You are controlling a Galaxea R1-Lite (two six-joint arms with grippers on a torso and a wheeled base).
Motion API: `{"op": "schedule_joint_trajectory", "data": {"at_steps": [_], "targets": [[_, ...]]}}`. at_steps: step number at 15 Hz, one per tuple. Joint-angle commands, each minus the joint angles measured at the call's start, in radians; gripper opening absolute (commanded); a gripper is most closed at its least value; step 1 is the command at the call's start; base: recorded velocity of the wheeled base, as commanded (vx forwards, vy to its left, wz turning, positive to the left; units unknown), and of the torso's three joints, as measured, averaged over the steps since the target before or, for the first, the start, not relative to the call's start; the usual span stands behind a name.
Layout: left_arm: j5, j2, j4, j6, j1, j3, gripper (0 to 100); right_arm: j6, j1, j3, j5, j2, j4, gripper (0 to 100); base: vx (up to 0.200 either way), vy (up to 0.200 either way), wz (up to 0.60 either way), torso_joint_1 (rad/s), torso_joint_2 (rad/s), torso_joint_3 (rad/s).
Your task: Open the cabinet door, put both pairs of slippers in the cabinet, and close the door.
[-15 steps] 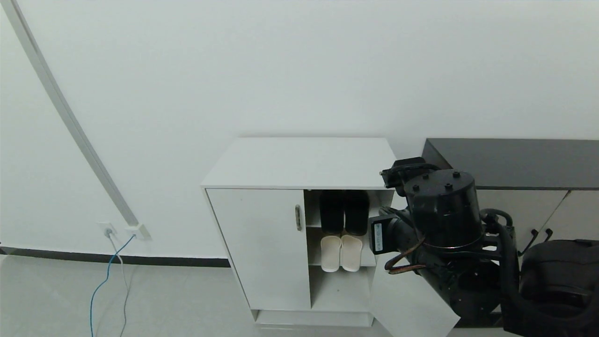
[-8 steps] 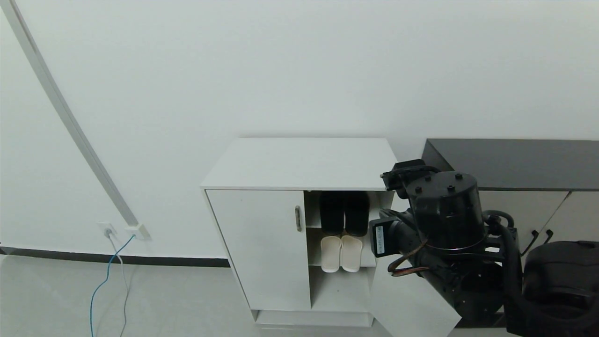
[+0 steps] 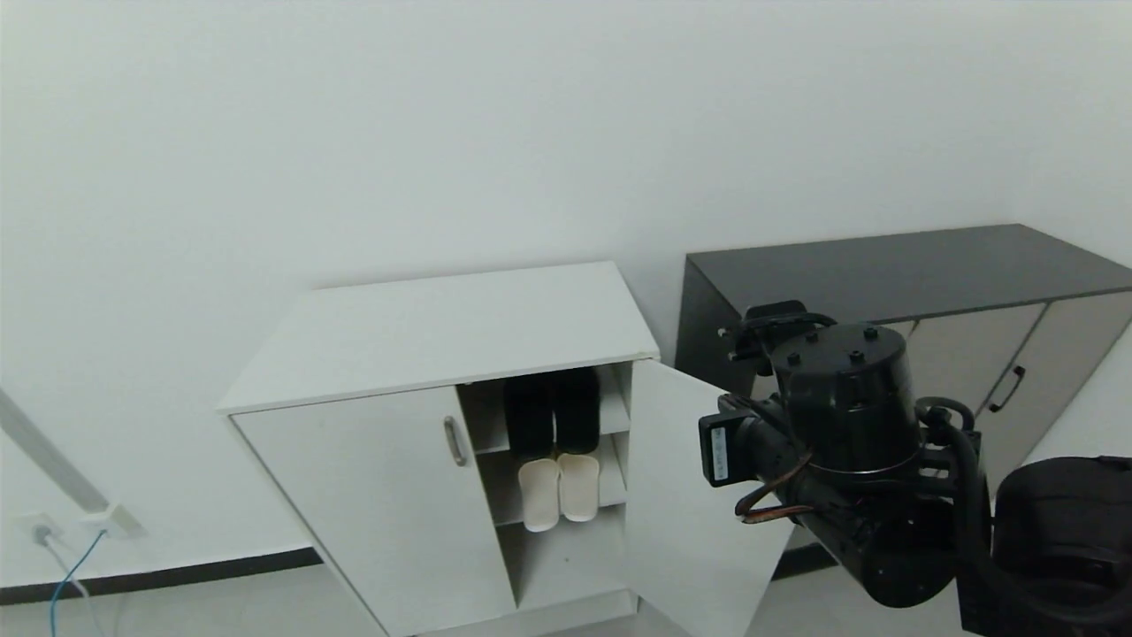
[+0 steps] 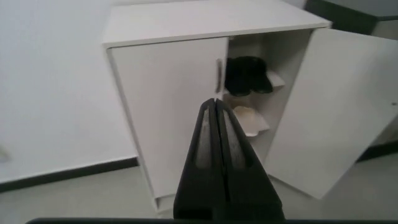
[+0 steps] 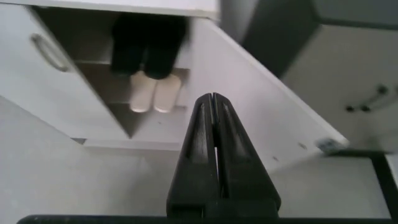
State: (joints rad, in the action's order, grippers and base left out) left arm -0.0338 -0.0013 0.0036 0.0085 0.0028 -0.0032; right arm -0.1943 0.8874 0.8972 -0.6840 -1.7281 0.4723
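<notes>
- Head view shows the black right arm [image 3: 840, 442] low on the right, just in front of the swung-out right door [image 3: 690, 495] of the white two-door wooden cabinet [image 3: 442, 327].
- Right gripper [image 5: 213, 99] has its fingers pressed together on nothing and points toward the exposed shelves.
- Left gripper [image 4: 216, 102] is likewise clamped together and empty, facing the closed left door [image 4: 168, 112].
- The pair of black slippers [image 3: 550, 411] sits on the upper shelf, and the pair of white slippers [image 3: 559, 488] on the shelf below.
- A dark grey sideboard [image 3: 884, 265] stands beside the cabinet against the plain white wall [image 3: 442, 133].
- A blue cable [image 3: 71, 566] hangs from a wall socket [image 3: 40, 531] above the pale grey floor [image 3: 177, 610].
</notes>
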Motion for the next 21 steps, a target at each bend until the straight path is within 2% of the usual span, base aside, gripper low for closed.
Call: {"op": "schedule_joint_trajectory", "data": {"at_steps": [1,5,9,13,17,18,21], "targets": [[0.000,0.001,-0.001,0.001,0.000,0.000,0,0.004,-0.002,-0.001,0.000,-0.002,0.000,0,0.000,0.000,0.00,0.000,0.00,0.000],[0.000,0.001,-0.001,0.001,0.000,0.000,0,0.004,-0.004,0.000,0.000,-0.007,0.000,0,0.000,0.000,0.00,0.000,0.00,0.000],[0.000,0.001,-0.001,-0.001,0.000,0.000,0,0.004,-0.004,-0.001,0.000,-0.008,0.002,0,-0.200,0.000,0.00,-0.004,0.00,0.001],[0.000,0.001,-0.001,0.001,0.000,0.000,0,0.004,-0.031,0.005,0.001,-0.022,0.003,0,0.000,0.000,0.00,0.000,0.00,0.000],[0.000,0.001,-0.001,0.001,0.000,0.000,0,0.015,-0.107,0.006,0.069,-0.061,0.111,0,0.000,0.000,0.00,0.000,0.00,0.000],[0.000,0.001,-0.001,0.001,0.000,0.000,0,0.024,-0.153,0.020,0.093,-0.079,0.129,0,0.000,0.000,0.00,0.000,0.00,0.000],[0.000,0.001,-0.001,0.001,0.000,0.000,0,0.024,-0.232,0.075,0.147,-0.139,0.126,0,0.000,0.000,0.00,0.000,0.00,0.000]]}}
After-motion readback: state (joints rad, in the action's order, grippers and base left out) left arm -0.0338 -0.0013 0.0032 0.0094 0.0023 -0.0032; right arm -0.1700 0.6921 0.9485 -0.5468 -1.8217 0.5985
